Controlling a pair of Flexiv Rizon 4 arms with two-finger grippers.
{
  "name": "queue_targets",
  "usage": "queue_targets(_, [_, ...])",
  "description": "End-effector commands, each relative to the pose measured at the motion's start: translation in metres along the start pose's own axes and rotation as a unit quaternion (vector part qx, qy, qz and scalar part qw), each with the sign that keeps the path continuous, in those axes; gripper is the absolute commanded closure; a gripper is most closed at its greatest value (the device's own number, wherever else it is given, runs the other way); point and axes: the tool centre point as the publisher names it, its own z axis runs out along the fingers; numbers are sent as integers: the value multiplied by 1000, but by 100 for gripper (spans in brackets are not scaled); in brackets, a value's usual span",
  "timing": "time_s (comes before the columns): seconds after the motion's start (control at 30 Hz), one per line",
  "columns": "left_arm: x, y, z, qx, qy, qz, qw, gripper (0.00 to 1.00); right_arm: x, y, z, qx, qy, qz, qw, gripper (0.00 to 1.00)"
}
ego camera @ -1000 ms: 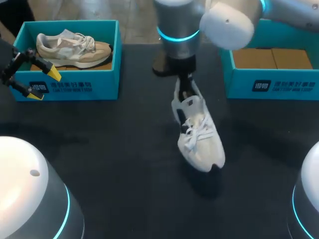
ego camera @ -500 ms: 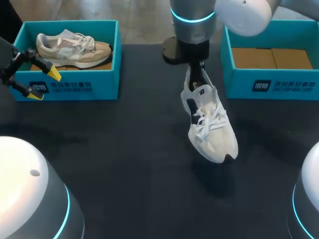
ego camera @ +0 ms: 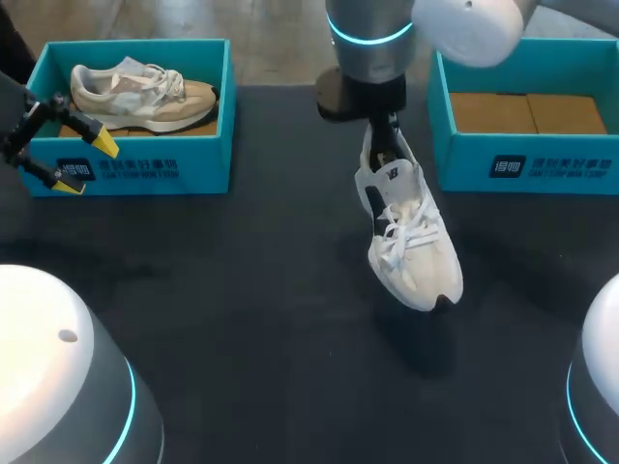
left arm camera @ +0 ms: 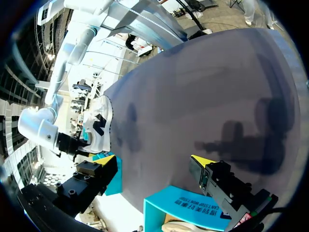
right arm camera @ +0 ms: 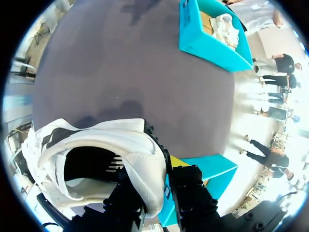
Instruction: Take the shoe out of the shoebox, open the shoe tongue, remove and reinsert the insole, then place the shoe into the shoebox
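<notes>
A white sneaker (ego camera: 411,242) with a dark side mark hangs over the middle of the black table, toe tilted down and toward me. My right gripper (ego camera: 384,145) is shut on its heel collar, one finger inside the shoe and one outside; in the right wrist view the white sneaker (right arm camera: 96,150) fills the space at my right gripper (right arm camera: 157,179). The right shoebox (ego camera: 542,164) holds only brown cardboard. My left gripper (ego camera: 85,164) is open at the left box's front corner, holding nothing. In the left wrist view, my left gripper (left arm camera: 154,162) faces the far-off white sneaker (left arm camera: 99,128).
The left teal shoebox (ego camera: 135,169) contains a beige sneaker (ego camera: 140,92) resting on its sole. The same teal shoebox (right arm camera: 207,41) shows far ahead in the right wrist view. Black tabletop (ego camera: 242,290) stretches between the two boxes.
My right arm carried the white sneaker up and a little to the right, toward the right shoebox, and is still moving. The left arm has stayed still.
</notes>
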Motion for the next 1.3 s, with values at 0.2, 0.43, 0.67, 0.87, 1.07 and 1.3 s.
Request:
queue_targets(0.2, [0,0,0,0,1,1,1000,0,-38,-52,-12,5,1,-28,1000,100])
queue_targets(0.43, [0,0,0,0,1,1,1000,0,-70,-105,-11,2,4,-22,1000,100])
queue_targets(0.67, [0,0,0,0,1,1,1000,0,-102,-150,-6,16,14,-11,1000,100])
queue_targets(0.87, [0,0,0,0,1,1,1000,0,-125,-182,-1,14,23,-4,1000,100])
queue_targets(1.07, [0,0,0,0,1,1,1000,0,-147,-214,2,24,24,5,999,100])
queue_targets(1.3, [0,0,0,0,1,1,1000,0,-165,-252,12,27,27,16,999,100])
